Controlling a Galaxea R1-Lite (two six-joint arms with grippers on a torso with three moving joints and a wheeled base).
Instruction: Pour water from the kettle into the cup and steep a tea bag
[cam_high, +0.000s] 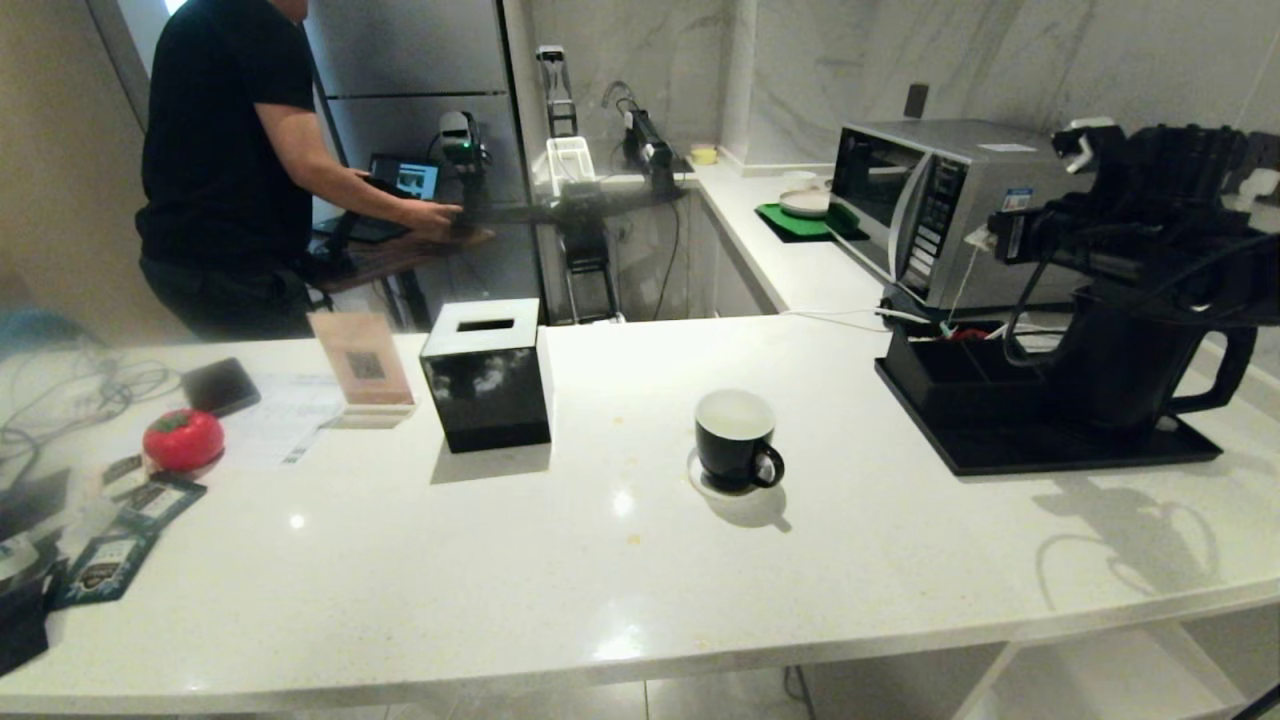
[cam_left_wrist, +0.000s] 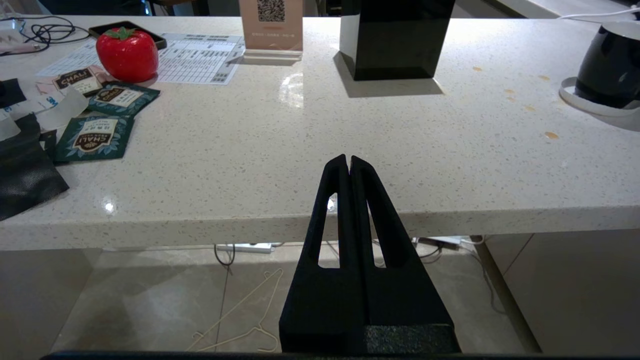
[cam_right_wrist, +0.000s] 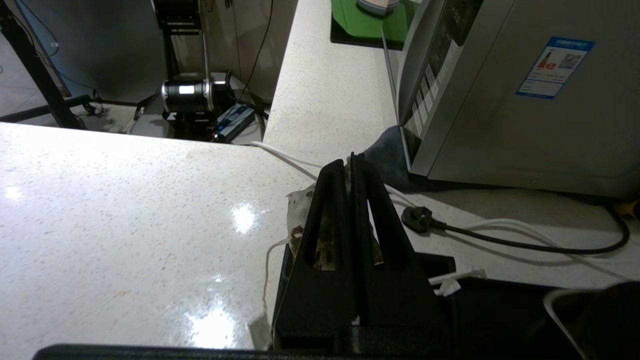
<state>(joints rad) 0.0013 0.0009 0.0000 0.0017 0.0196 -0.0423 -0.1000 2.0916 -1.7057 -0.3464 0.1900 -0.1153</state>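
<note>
Here, clamped between the closed jaws of the right gripper: the pale paper tea bag with brownish contents, hanging just under the fingertips, thin string trailing down beside the fingers. Directly below those jaws, a black compartmented box; beyond them, a silver microwave and a black plug on the white speckled counter. Just behind and beside the right arm, the matte black kettle with loop handle. Well apart from those jaws, the glossy black cup, white inside. Pressed shut and empty, the left gripper, past the counter edge; far ahead of its tips, teal packets and a red strawberry-shaped object.
</note>
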